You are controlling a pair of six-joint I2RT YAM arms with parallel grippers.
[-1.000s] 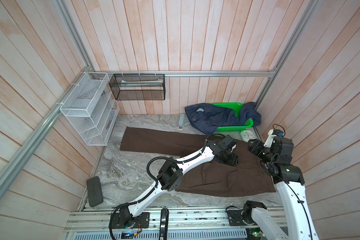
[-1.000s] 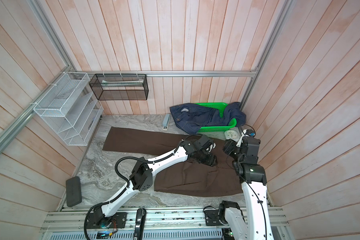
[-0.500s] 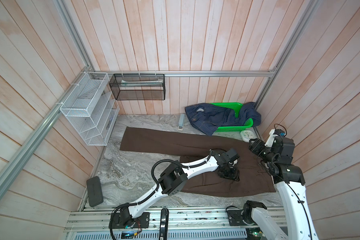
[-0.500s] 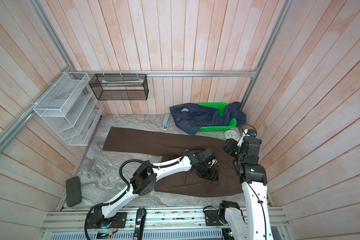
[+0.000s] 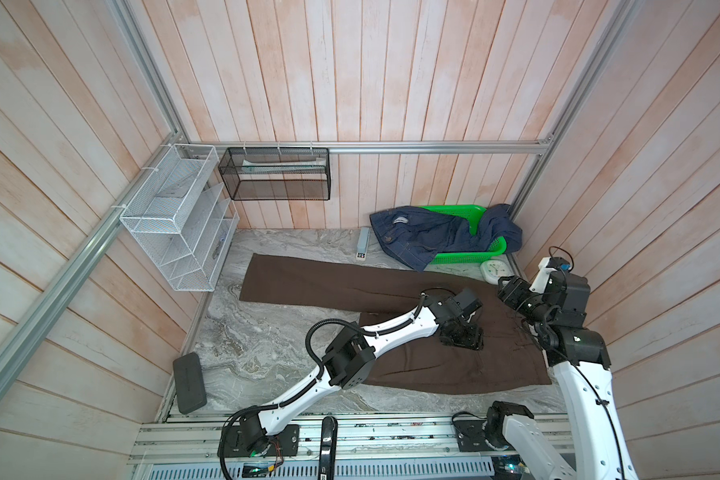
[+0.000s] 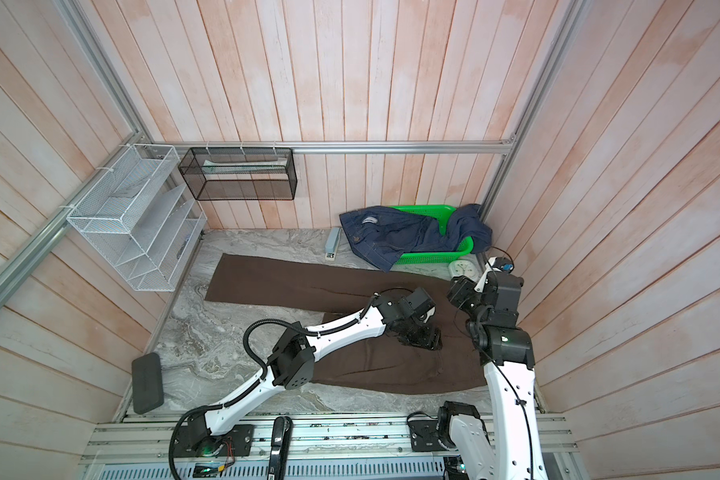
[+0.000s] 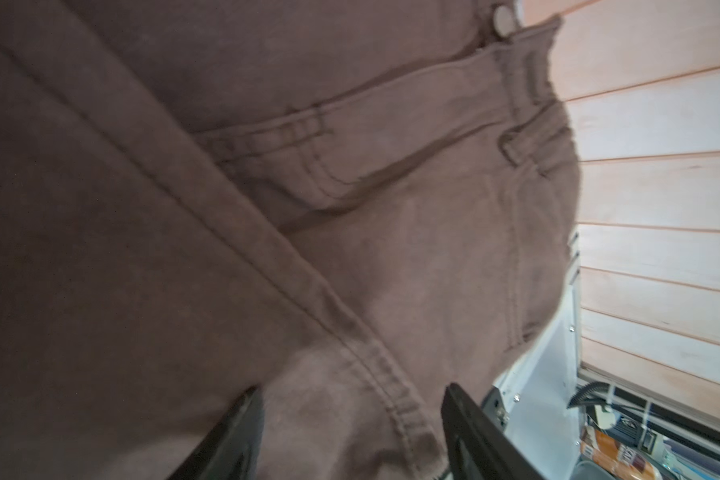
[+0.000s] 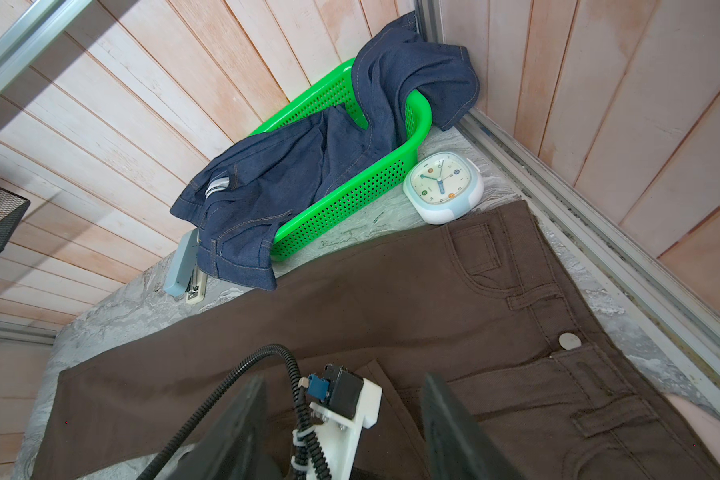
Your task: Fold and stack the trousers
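Note:
The dark brown trousers [image 5: 308, 282] lie flat on the marble table in both top views. One leg runs left along the back and the other part lies doubled over at the front right [image 6: 391, 365]. My left gripper [image 5: 464, 337] reaches across and sits low on that doubled part. In the left wrist view my left gripper [image 7: 350, 399] is open, with a seam of the trousers [image 7: 184, 208] lying under its jaws. The pale waist button [image 8: 569, 341] shows near the right wall. My right gripper [image 8: 344, 384] hovers open and empty above the waist [image 5: 504, 291].
A green basket [image 5: 474, 257] draped with blue jeans [image 5: 425, 232] stands at the back right. A white clock [image 5: 493, 270] and a grey stapler [image 5: 363, 243] sit beside it. A white wire rack [image 5: 175, 216] and a black mesh basket [image 5: 275, 174] hang on the walls. A black pad [image 5: 188, 382] lies front left.
My left gripper has moved toward the near edge and down onto the trousers, and its jaws have widened a little. The right arm has stayed put.

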